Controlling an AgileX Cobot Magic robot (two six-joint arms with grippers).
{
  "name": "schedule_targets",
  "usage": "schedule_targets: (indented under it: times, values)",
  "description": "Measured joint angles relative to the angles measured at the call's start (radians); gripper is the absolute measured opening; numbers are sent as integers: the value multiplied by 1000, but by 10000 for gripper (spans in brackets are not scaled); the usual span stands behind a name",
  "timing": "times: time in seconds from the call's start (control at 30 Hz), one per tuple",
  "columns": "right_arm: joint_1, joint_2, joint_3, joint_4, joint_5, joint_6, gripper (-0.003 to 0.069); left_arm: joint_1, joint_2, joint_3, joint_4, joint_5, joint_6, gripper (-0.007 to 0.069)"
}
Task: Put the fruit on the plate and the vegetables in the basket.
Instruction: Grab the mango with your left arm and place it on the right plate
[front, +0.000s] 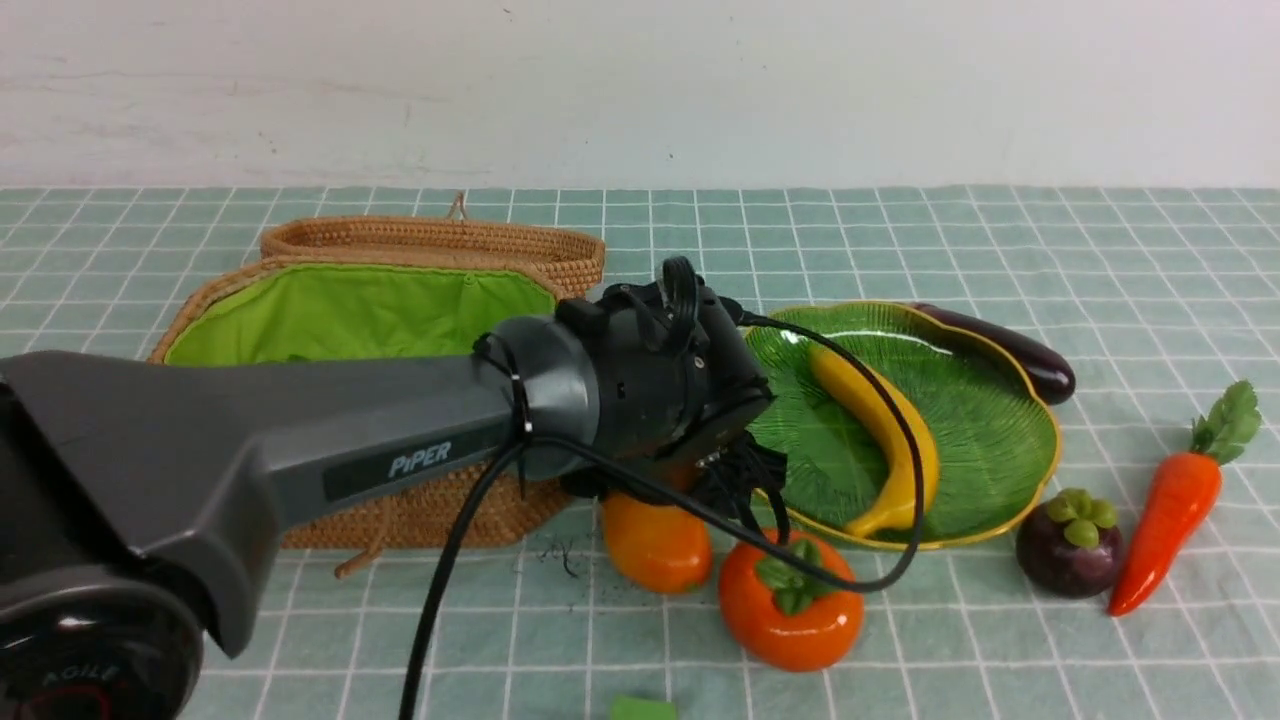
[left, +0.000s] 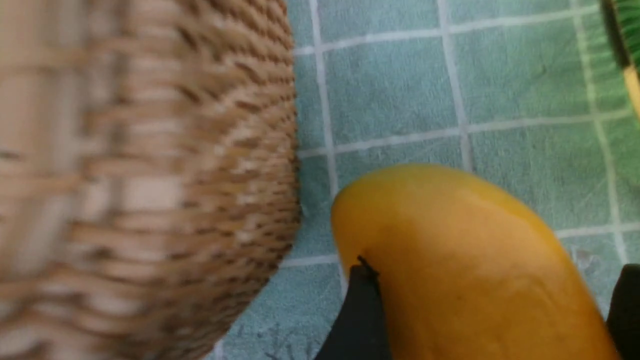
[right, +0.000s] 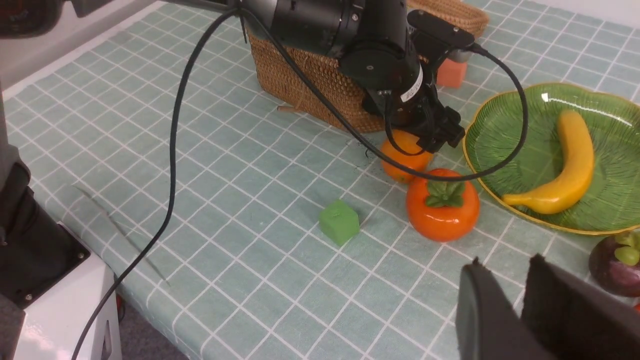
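Left gripper (left: 494, 267) on the mango (left: 465, 270), beside the basket (front: 450, 515).

Left wrist view: the mango filled the gap between the two black fingers (left: 361, 310), one on each flank. The near finger was pressed to its skin, but the grip was still open, only starting to close on the fruit. The mango sat low over the checked cloth (front: 1000, 640), just beside the basket's woven wall. It was not lifted clear. It lay short of the plate (front: 1000, 430), which held only the banana (front: 885, 430). The persimmon (front: 790, 610) stood just beside the mango, on the robot's side of the plate rim. The right gripper (right: 506, 262) hung empty near the mangosteen (front: 1068, 545), fingers close together. I could not tell whether they met. The carrot (front: 1165, 525) lay right of the mangosteen. The eggplant (front: 1010, 345) lay against the plate's far rim.
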Motion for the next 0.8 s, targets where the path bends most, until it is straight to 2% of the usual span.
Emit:
schedule_targets:
  times: [0.27, 0.37, 0.6, 0.77, 0.8]
  values:
    - [0, -1, 0, 0, 0, 0, 140, 0, 45, -2, -15, 26, 0, 590]
    - [0, -1, 0, 0, 0, 0, 140, 0, 48, -2, -19, 38, -1, 555]
    - [0, -1, 0, 0, 0, 0, 143, 0, 9, -2, -25, 52, -2, 552]
    - [0, -1, 0, -51, -20, 6, 144, -13, -61, -46, -34, 62, 66, 552]
    - [0, -1, 0, -106, -36, 33, 144, -33, -84, -81, -39, 49, 121, 552]
